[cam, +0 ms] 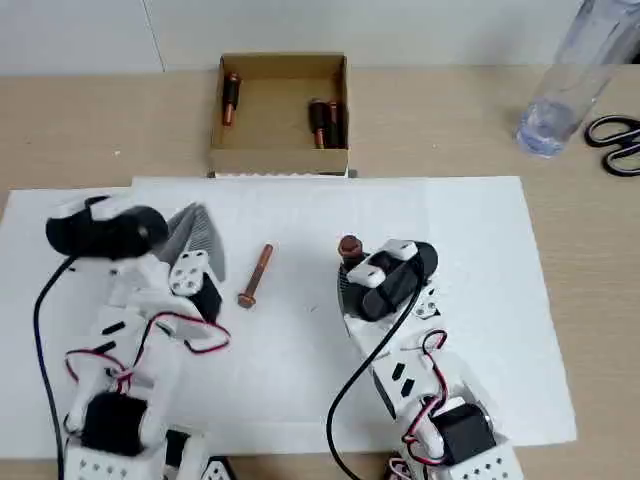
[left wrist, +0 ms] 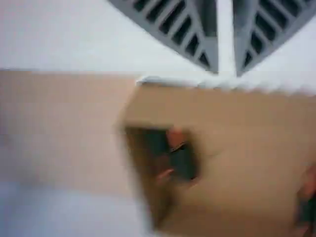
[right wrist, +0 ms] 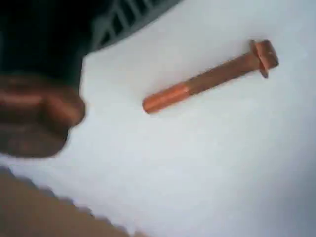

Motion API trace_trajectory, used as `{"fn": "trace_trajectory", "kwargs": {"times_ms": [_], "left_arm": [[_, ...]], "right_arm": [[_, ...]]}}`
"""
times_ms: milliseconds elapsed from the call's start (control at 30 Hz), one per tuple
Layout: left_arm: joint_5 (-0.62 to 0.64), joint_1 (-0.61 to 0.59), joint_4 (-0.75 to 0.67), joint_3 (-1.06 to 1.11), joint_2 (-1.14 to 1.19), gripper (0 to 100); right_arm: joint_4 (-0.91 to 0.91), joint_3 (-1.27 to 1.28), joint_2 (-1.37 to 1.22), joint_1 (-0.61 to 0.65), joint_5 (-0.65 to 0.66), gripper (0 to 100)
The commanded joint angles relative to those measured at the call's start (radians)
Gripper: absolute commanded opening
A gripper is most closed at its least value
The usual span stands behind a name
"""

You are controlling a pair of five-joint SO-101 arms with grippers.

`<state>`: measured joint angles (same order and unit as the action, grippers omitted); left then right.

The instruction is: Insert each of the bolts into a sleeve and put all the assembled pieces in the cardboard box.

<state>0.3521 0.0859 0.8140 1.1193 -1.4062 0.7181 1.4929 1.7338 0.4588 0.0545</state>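
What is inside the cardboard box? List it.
Assembled pieces: one by the left wall, seemingly two together at the right. Anything beneath that pair is hidden.

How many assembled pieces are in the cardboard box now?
3 assembled pieces: one by the left wall of the cardboard box, two side by side by its right wall. The near wall might hide more.
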Motion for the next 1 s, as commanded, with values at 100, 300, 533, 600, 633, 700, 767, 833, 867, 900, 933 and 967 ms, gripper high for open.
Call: {"fn": "trace_trajectory", "kwargs": {"times_ms": [100,300,533,600,633,700,767,833,867,900,933,967], "left_arm": [[-0.008,-0.095,-0.005,0.255,-0.009,1],[-0.12,-0.103,-0.095,0.4,-0.009,1],[-0.21,-0.098,-0.178,0.481,-0.009,1],[-0.226,-0.097,-0.18,0.479,-0.009,1],[-0.238,-0.095,-0.18,0.479,-0.009,1],[-0.244,-0.092,-0.18,0.478,-0.009,1],[-0.245,-0.083,-0.18,0.478,-0.009,1],[-0.247,-0.08,-0.18,0.478,-0.009,1],[-0.249,-0.08,-0.18,0.478,-0.009,1],[-0.249,-0.078,-0.18,0.478,-0.009,1],[-0.249,-0.078,-0.18,0.478,-0.009,1],[-0.249,-0.078,-0.18,0.478,-0.009,1]], "right_arm": [[-0.007,-0.011,0.016,-0.087,-0.015,0.2],[0.002,-0.021,0.008,-0.147,-0.015,0.2],[0.004,-0.149,-0.045,-0.153,-0.098,0.2],[-0.005,-0.212,-0.128,-0.153,-0.127,0.2],[-0.007,-0.256,-0.185,-0.153,-0.15,0.2],[-0.012,-0.368,-0.317,-0.153,-0.203,0.2],[-0.035,-0.493,-0.469,-0.153,-0.238,0.2],[-0.064,-0.623,-0.625,-0.157,-0.255,0.2],[-0.081,-0.686,-0.7,-0.156,-0.255,0.2],[-0.091,-0.747,-0.779,-0.156,-0.253,0.2],[-0.099,-0.806,-0.854,-0.156,-0.247,0.2],[-0.102,-0.864,-0.929,-0.156,-0.247,0.2]]}}
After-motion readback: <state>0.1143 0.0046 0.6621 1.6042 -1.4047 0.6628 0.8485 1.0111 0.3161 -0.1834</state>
